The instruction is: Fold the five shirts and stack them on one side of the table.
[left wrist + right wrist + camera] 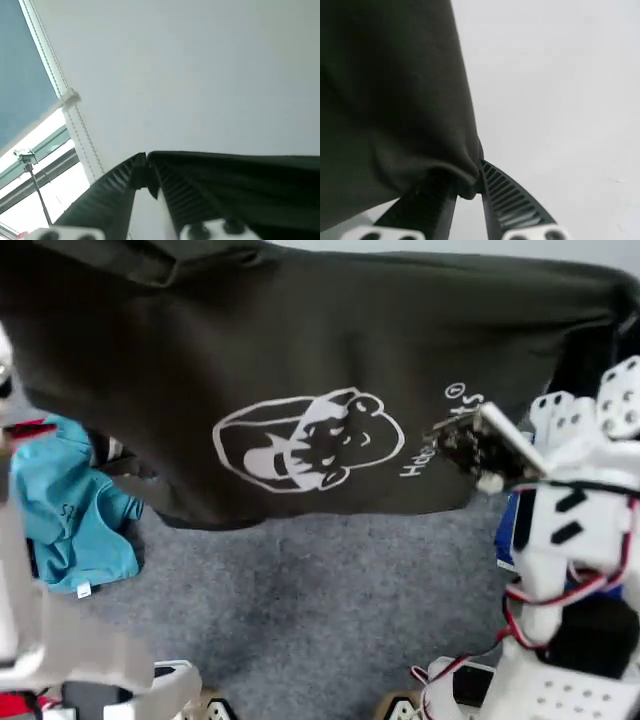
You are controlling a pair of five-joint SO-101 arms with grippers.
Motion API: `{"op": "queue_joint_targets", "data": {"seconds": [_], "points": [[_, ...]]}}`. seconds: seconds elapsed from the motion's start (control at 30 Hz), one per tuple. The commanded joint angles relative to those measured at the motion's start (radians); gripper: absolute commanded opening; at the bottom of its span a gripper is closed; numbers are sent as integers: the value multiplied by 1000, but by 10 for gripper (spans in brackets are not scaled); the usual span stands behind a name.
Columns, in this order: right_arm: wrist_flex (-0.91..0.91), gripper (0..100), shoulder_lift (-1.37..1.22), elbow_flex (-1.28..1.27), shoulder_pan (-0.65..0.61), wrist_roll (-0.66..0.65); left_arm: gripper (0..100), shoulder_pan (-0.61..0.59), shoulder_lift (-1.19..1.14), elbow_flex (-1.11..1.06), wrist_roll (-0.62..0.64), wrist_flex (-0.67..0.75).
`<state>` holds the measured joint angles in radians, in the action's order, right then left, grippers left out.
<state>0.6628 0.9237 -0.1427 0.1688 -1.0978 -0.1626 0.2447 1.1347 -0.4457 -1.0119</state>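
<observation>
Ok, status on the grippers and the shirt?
Left gripper, right gripper: both shut on the dark shirt. Shirt held up, spread above the table. Teal shirt crumpled on the table, below one end.

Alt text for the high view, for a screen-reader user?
A dark olive shirt with a white cartoon print hangs spread across the upper frame, held up over the grey table. A crumpled teal shirt lies at the left; a white arm stands at the right.

dark shirt (300, 360) cut off at top edge, teal shirt (70, 520) partly hidden behind it
</observation>
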Motion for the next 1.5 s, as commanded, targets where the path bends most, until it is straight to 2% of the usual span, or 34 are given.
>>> {"op": "queue_joint_targets", "data": {"seconds": [0.0,0.23,0.37,0.53,0.67,0.8,0.93,1.07,1.2,1.47], "points": [[-13,9,50,52,21,-9,13,-11,52,27,-64,32],[-1,9,147,51,33,-14,13,-12,140,27,-152,32],[65,10,205,51,104,-14,13,-12,193,27,-178,32],[165,10,249,51,130,-17,13,-18,215,19,-184,6],[239,10,225,0,97,-101,13,-14,164,19,-229,-155],[245,10,205,-173,33,-221,13,-12,58,19,-265,-333],[222,10,182,-371,-48,-270,13,-12,-112,19,-267,-459],[-16,10,105,-554,-73,-276,13,-18,-336,24,-267,-459],[-338,10,-67,-647,-73,-279,13,-18,-559,27,-267,-338],[-835,10,-610,-491,-70,-328,13,-18,-887,27,-270,-66]]}}
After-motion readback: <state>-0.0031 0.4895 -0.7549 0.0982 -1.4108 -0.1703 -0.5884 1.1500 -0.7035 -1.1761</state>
